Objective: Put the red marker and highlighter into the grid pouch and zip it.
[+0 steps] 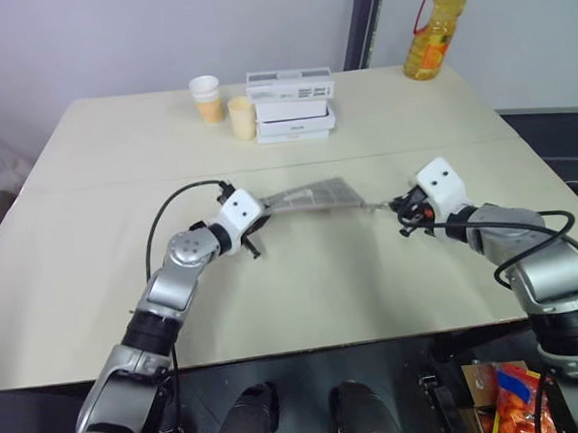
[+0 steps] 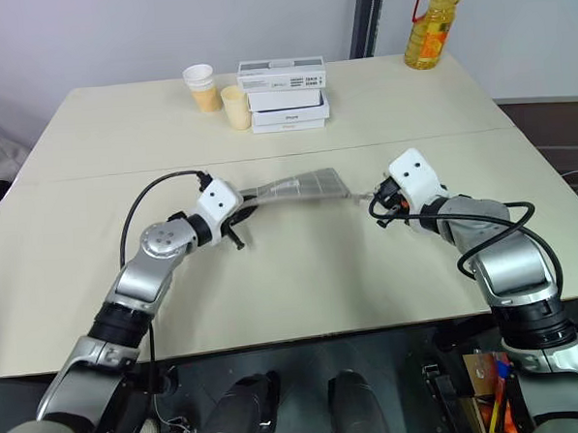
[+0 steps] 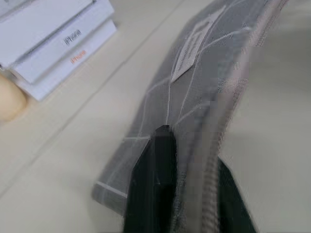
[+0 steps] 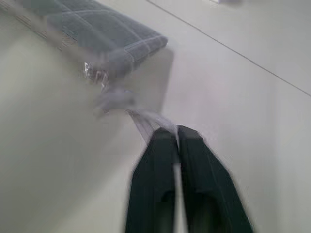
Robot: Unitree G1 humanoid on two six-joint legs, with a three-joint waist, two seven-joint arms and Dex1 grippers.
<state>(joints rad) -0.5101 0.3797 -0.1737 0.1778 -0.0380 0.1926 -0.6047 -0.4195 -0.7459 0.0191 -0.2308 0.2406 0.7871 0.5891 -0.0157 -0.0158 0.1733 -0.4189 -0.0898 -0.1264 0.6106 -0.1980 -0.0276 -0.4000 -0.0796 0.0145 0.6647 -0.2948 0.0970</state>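
Grid pouch (image 1: 307,195) stretched lengthwise between both grippers above the tabletop (image 1: 303,293): left gripper (image 3: 187,160) clamps one end, right gripper (image 4: 176,133) pinches the zipper pull tab (image 4: 146,119).

Head eyes look down over one table (image 1: 303,303); wrist cameras sit close to the grid pouch (image 3: 204,92).

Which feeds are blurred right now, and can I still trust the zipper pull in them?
Right wrist view: the zipper pull is smeared and the grid pouch soft, though the right hand pinches its strap. Left wrist view: the near pouch edge is blurred by the left hand. Left eye view: sharp enough, pull tiny.
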